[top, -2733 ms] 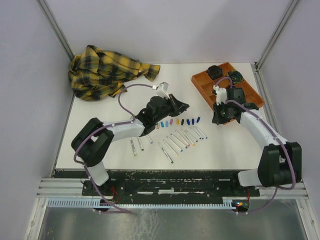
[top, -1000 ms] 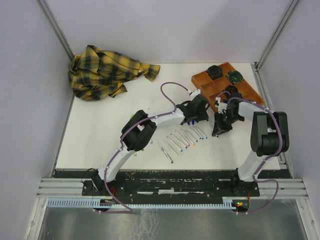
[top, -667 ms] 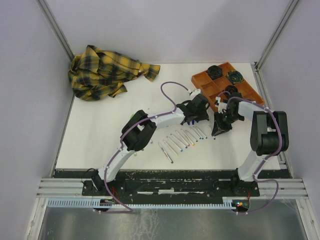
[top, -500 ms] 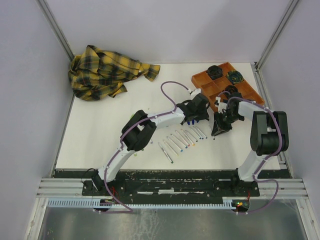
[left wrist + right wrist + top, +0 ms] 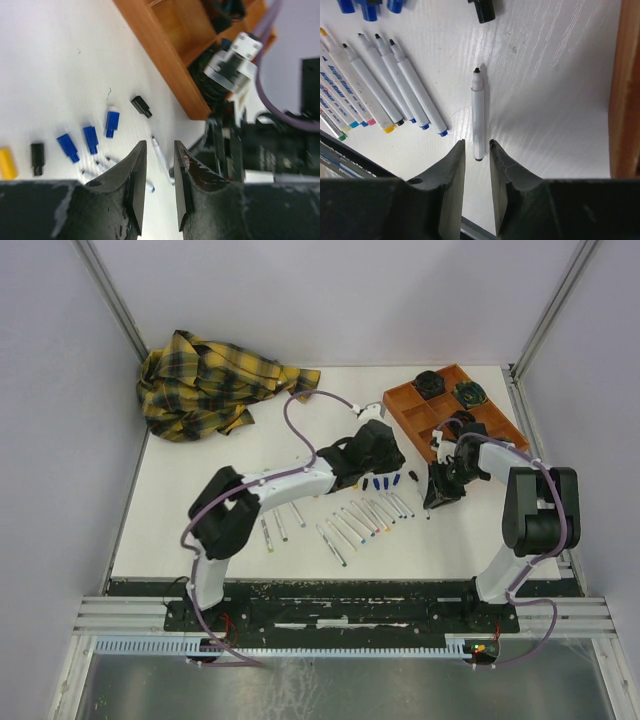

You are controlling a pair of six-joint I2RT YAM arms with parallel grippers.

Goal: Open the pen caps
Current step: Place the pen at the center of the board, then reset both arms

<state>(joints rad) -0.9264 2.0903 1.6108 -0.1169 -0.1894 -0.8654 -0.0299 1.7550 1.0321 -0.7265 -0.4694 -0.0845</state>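
white bench [image 5: 190, 455], walled on three sides. plaid shirt [image 5: 210, 385] far left, orange tray [image 5: 398, 408] far right, rim near right tool [image 5: 476, 145]; open room mid-left. pens [image 5: 365, 518] in row, tips bare. caps [image 5: 111, 122] loose beyond them, so task looks nearly done. left tool [image 5: 158, 150] above caps, narrow gap, empty. right tool slightly parted, straddling end of black pen [image 5: 478, 115], not gripping.

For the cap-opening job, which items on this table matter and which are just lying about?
Job:
pen caps, loose in a row
black cap, at the row's end
white pens, laid side by side

Lying about:
plaid cloth, far left corner
orange tray
dark round objects in it
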